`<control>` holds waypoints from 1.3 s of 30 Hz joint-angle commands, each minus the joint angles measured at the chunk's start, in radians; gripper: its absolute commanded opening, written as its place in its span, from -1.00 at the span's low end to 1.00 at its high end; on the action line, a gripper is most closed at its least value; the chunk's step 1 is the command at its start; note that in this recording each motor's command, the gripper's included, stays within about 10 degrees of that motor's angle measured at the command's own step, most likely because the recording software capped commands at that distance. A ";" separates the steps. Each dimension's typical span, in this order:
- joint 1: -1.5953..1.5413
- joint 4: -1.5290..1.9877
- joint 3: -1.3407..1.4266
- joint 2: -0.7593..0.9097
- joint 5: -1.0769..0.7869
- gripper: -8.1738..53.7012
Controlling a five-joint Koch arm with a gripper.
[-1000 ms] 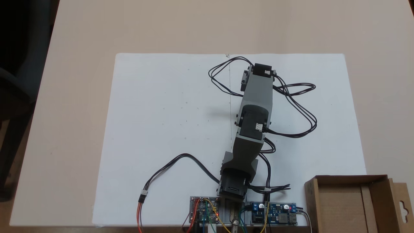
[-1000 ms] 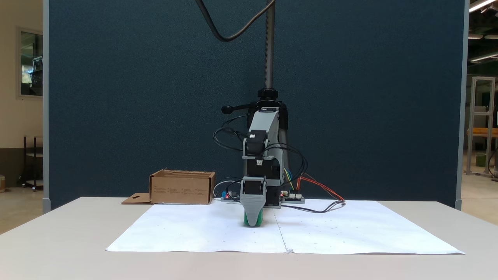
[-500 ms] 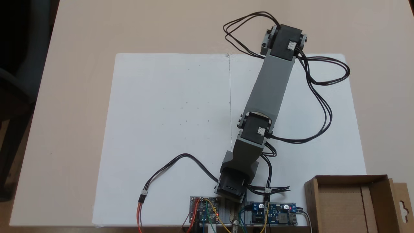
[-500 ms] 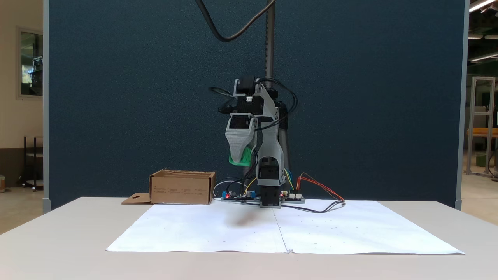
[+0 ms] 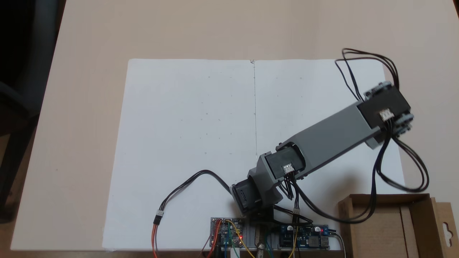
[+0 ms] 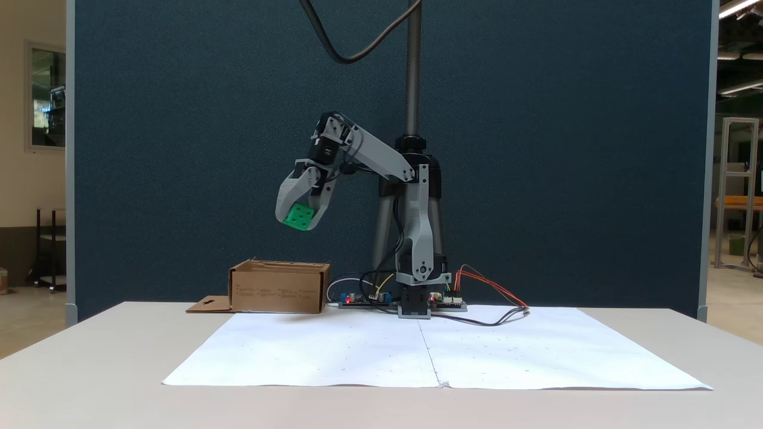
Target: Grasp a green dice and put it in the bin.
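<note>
Raised high above the desk [image 6: 119, 369] to clear the box's upright flaps, the gripper [image 6: 299, 218] clamps the green dice [image 6: 297, 217] between its jaws, carrying it toward the bin [image 6: 279, 288] below.

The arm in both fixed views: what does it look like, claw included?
Grey printed links joined by black servo blocks, with thin black cables looping loosely alongside. The claw is light grey, tapering and ribbed. The base sits between small circuit boards.

Bin [image 5: 380, 229] cropped by frame edge (lower right); pips on green dice [image 6: 298, 216] unclear.
</note>
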 commanded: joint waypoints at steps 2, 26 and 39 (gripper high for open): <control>0.179 -0.061 -0.038 0.049 -0.149 -0.37; 0.549 -0.175 0.031 -0.249 -0.247 0.40; 0.479 -0.181 0.031 -0.104 -0.123 0.41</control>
